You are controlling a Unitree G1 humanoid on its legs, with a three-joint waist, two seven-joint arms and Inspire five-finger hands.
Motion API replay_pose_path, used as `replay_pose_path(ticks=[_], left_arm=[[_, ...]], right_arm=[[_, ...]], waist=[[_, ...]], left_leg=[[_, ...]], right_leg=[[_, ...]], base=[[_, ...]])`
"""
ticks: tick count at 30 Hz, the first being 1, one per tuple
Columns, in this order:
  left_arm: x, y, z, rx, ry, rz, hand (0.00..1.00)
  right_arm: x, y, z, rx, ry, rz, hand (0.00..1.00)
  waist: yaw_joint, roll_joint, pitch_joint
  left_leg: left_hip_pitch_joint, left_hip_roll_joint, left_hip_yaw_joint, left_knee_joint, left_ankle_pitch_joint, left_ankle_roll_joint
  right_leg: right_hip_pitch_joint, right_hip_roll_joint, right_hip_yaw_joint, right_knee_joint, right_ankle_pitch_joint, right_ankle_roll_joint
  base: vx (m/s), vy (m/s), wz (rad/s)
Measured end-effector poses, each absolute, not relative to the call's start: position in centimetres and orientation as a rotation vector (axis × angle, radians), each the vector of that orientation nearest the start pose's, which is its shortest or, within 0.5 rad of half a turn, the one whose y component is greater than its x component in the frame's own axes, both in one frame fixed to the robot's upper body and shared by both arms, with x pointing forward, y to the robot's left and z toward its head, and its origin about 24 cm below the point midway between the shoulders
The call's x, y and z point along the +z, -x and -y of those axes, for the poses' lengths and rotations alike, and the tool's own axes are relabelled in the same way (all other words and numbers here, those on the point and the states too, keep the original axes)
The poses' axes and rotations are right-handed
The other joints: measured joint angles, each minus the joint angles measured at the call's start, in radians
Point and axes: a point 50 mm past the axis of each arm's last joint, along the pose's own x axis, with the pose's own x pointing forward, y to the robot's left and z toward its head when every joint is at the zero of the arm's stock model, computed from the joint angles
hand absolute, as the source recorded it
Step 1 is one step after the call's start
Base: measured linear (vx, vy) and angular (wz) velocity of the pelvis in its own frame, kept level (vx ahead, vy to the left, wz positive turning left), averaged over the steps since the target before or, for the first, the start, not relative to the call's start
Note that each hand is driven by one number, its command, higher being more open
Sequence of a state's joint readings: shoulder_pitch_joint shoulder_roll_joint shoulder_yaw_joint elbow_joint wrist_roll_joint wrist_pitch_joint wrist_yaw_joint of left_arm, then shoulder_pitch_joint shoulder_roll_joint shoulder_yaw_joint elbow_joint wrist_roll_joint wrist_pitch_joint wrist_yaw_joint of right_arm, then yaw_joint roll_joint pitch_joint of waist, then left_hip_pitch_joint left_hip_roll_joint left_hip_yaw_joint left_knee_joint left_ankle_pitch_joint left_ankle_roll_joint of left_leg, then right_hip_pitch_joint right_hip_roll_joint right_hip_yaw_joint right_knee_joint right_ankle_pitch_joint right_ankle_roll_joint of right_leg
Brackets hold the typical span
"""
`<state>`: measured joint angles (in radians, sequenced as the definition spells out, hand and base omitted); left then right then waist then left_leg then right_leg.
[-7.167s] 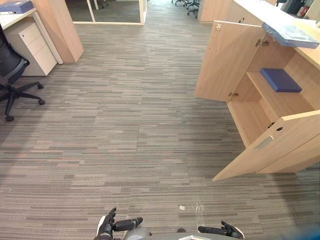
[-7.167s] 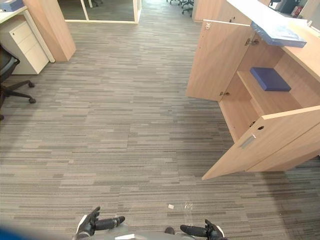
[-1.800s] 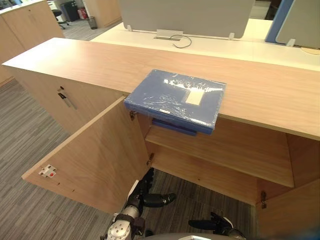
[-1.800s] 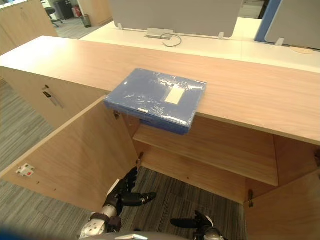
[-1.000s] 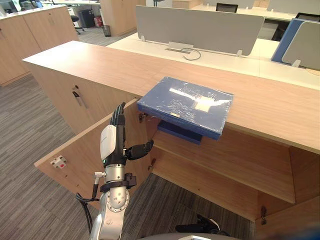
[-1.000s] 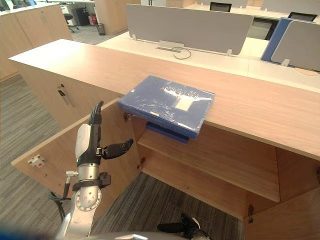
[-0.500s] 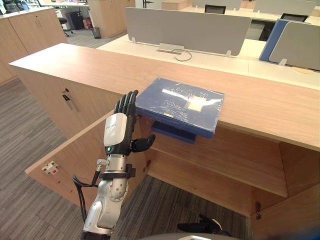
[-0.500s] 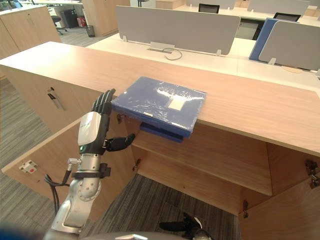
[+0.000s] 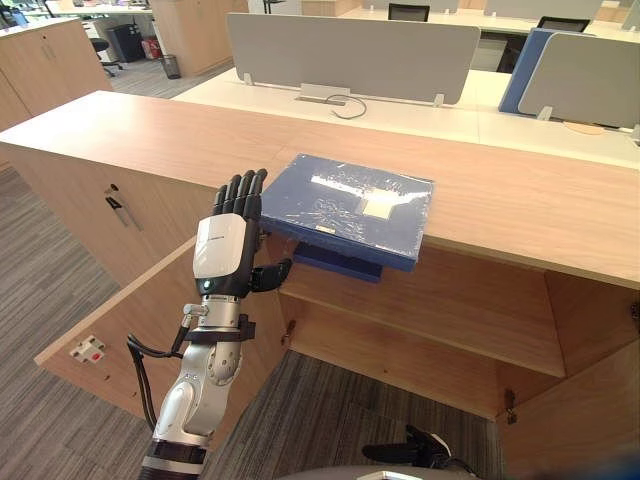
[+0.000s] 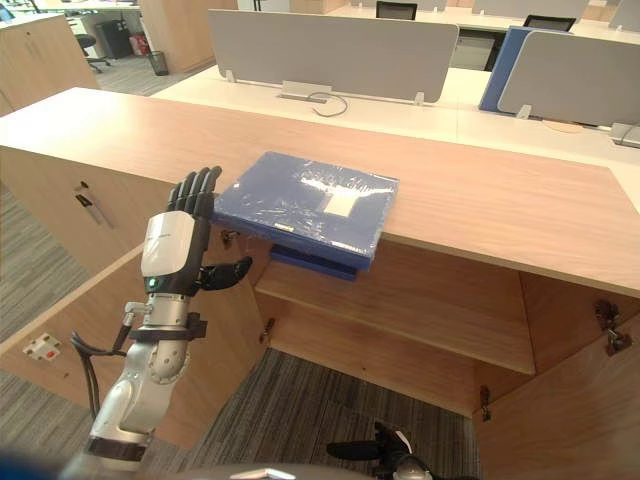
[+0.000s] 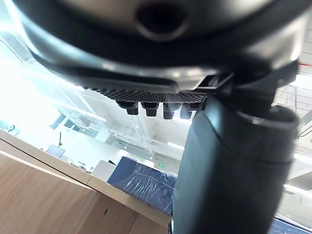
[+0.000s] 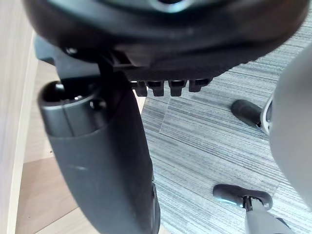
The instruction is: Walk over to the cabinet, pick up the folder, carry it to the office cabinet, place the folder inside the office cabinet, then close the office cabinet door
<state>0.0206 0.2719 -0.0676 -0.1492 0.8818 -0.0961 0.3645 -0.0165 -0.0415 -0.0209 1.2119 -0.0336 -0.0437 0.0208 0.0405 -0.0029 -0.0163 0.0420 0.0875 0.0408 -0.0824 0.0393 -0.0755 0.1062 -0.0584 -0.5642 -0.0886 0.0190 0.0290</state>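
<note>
Right now your left hand (image 9: 225, 250) is up with fingers straight and released, just beside the left edge of the folder (image 9: 350, 205). The folder lies on the cabinet top (image 9: 520, 205), overhanging its front edge. Your right hand (image 9: 412, 448) hangs low, fingers relaxed.

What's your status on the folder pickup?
Left hand open, raised at left edge of folder, no grasp. Right hand open, low. Folder flat on cabinet top, overhanging the open compartment. Nothing between hand and folder.
</note>
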Motion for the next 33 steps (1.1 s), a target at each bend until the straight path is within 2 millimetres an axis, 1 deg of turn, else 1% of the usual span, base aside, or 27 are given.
replay_pose_path(ticks=[4, 8, 14, 15, 20, 24, 30, 31, 33], left_arm=[[8.9, -24.6, -17.9, 0.233, -1.122, 0.413, 1.00], [8.5, -25.2, -18.1, 0.227, -1.152, 0.389, 1.00], [8.7, -26.1, -17.9, 0.205, -1.184, 0.402, 1.00], [8.8, -26.3, -17.7, 0.197, -1.188, 0.410, 1.00], [8.8, -27.5, -17.4, 0.181, -1.203, 0.409, 1.00], [8.9, -27.7, -17.4, 0.168, -1.230, 0.422, 1.00], [9.8, -28.5, -17.3, 0.177, -1.248, 0.453, 1.00], [9.9, -28.6, -17.3, 0.178, -1.250, 0.457, 0.00], [10.0, -28.7, -17.3, 0.177, -1.256, 0.462, 0.00]], right_arm=[[-16.7, -10.5, 16.8, 0.003, 0.054, -1.148, 1.00], [-16.7, -10.6, 17.0, 0.001, 0.060, -1.146, 1.00], [-16.6, -10.6, 17.2, 0.002, 0.068, -1.145, 1.00], [-16.6, -10.7, 17.3, 0.002, 0.071, -1.144, 1.00], [-16.6, -10.5, 17.6, 0.005, 0.086, -1.148, 1.00], [-16.6, -10.5, 17.6, 0.010, 0.090, -1.147, 1.00], [-16.6, -10.6, 17.6, 0.028, 0.103, -1.142, 1.00], [-16.5, -10.7, 17.5, 0.036, 0.111, -1.138, 1.00], [-16.5, -10.9, 17.4, 0.050, 0.121, -1.133, 1.00]], waist=[[-0.019, -0.001, 0.009], [-0.023, 0.000, 0.017], [-0.038, -0.002, 0.023], [-0.046, -0.001, 0.023], [-0.051, 0.001, 0.025], [-0.061, 0.001, 0.025], [-0.063, 0.002, 0.026], [-0.063, 0.002, 0.026], [-0.066, 0.003, 0.027]], left_leg=[[0.009, -0.002, 0.010, 0.000, -0.002, 0.004], [0.013, -0.004, 0.028, 0.001, -0.004, 0.006], [0.016, -0.003, 0.036, 0.001, -0.004, 0.006], [0.016, -0.003, 0.041, 0.001, -0.004, 0.006], [0.015, -0.003, 0.058, 0.001, -0.004, 0.006], [0.017, -0.004, 0.064, 0.001, -0.005, 0.008], [0.018, -0.004, 0.073, 0.003, -0.006, 0.009], [0.017, -0.003, 0.077, 0.003, -0.006, 0.009], [0.017, -0.003, 0.080, 0.003, -0.006, 0.009]], right_leg=[[0.001, -0.003, 0.013, -0.001, 0.006, 0.002], [-0.002, -0.006, 0.029, -0.001, 0.013, 0.002], [-0.006, -0.006, 0.040, -0.001, 0.015, 0.002], [-0.009, -0.006, 0.045, -0.001, 0.016, 0.002], [-0.017, -0.007, 0.061, -0.001, 0.023, 0.000], [-0.019, -0.007, 0.069, -0.001, 0.027, -0.001], [-0.024, -0.009, 0.078, -0.001, 0.032, 0.000], [-0.026, -0.009, 0.081, -0.001, 0.033, 0.000], [-0.028, -0.009, 0.085, -0.001, 0.034, 0.000]], base=[[-0.02, 0.028, -0.09], [-0.02, 0.033, -0.12], [-0.03, 0.021, -0.05], [-0.01, 0.019, -0.08], [-0.01, 0.018, -0.11], [-0.02, 0.021, -0.06], [-0.04, 0.020, -0.04], [-0.02, 0.018, -0.08], [-0.02, 0.016, -0.07]])
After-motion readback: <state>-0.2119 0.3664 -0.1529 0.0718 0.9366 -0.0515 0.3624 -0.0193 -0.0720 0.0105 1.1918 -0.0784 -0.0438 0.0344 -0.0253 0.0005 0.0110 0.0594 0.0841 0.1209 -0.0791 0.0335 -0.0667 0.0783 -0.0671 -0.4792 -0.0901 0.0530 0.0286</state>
